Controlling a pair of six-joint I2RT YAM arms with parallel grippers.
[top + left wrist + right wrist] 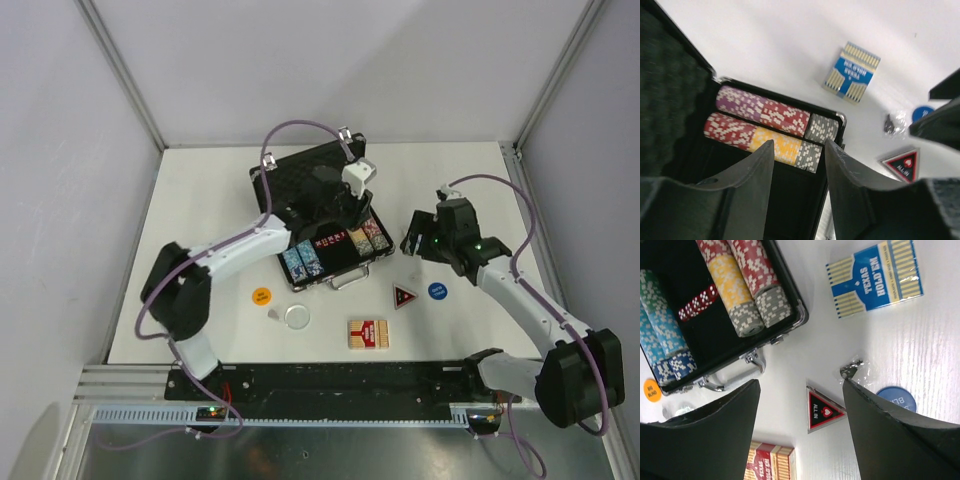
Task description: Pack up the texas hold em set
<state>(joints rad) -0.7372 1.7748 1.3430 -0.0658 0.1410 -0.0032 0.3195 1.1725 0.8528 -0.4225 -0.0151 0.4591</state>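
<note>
Orange button (260, 296) and a clear round disc (297, 317) lie loose on the worktop (200, 200), near left of the case. A small pale item beside the disc is too small to identify.

Briefcase (337, 256) sits at centre, open, with the foam-lined lid (296, 178) tilted back. Chip rows (765, 117) and red dice (699, 302) are already seated in it.

Left gripper (801, 150) hovers over the tray, jaws apart, nothing between them.

Red deck (368, 333), red triangle (404, 297) and blue button (437, 291) lie outside, in front of and to the right of the case.

Right gripper (801, 385) hangs above the triangle, jaws wide apart and empty. The blue deck (875, 277) lies beyond it, right of the case.

Handling, judged:
- Decks are light, boxy and look film-wrapped, so probably slick; pinch across the long edges.
- Buttons and triangle are thin and flat on the worktop, and likely hard to get under.
- The loaded case is probably heavy and rigid; close it by the lid's edge.

Hard to see:
- The top view hides the blue deck under the right arm.
- The left arm covers the middle of the tray, so the free slots are unclear.
- A small clear bag (854, 371) holds something metallic that I cannot identify.
</note>
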